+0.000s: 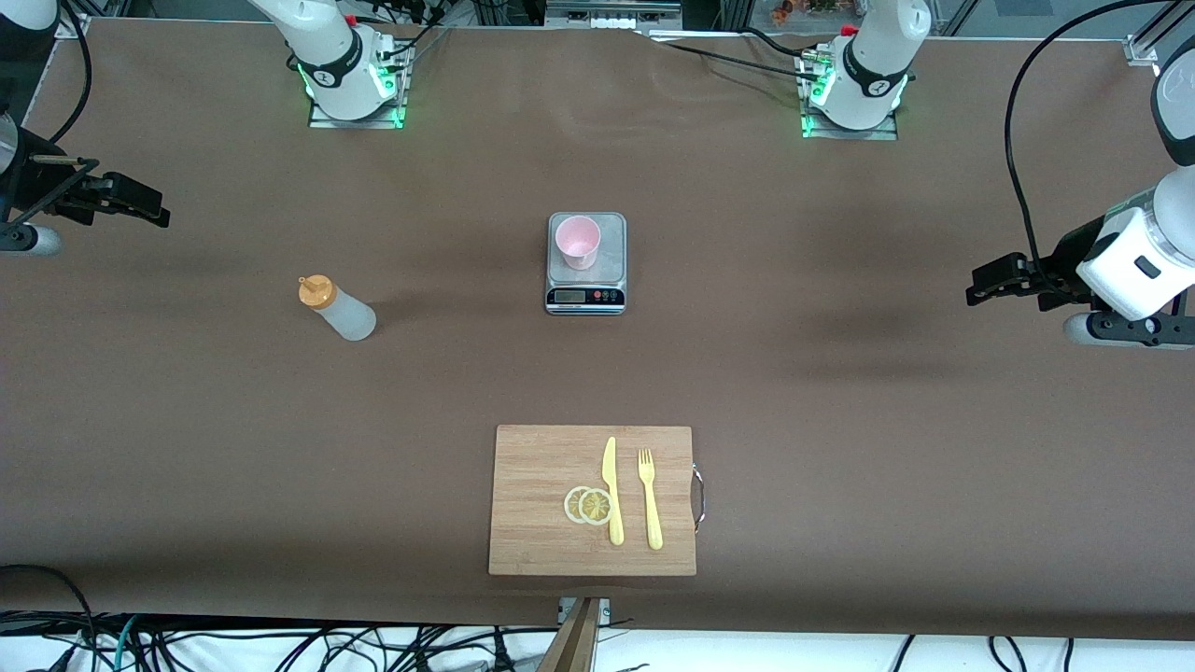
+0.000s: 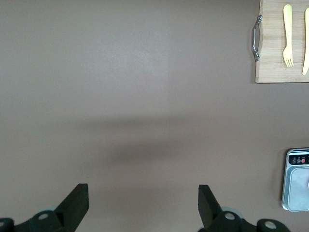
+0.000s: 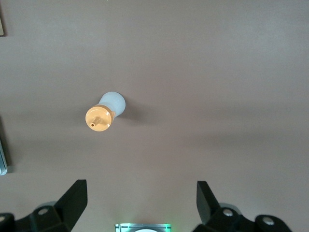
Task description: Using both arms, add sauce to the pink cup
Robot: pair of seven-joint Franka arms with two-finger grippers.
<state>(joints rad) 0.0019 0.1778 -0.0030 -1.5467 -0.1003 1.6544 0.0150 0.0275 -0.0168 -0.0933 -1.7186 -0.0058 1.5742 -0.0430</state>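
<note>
The sauce bottle [image 1: 338, 309], whitish with an orange cap, stands on the brown table toward the right arm's end; it also shows in the right wrist view [image 3: 105, 113]. The pink cup [image 1: 578, 242] stands upright on a small grey kitchen scale [image 1: 585, 289] at the table's middle. My right gripper [image 1: 149, 203] is open and empty, up in the air at the right arm's end of the table, well apart from the bottle. My left gripper [image 1: 980, 285] is open and empty, over bare table at the left arm's end. Its own view [image 2: 143, 198] shows only bare table between the fingers.
A wooden cutting board [image 1: 532, 467] with a metal handle lies nearer the front camera than the scale. On it lie two lemon slices [image 1: 588, 505], a yellow knife [image 1: 611, 490] and a yellow fork [image 1: 649, 497]. The board's corner and the scale's edge [image 2: 297, 180] show in the left wrist view.
</note>
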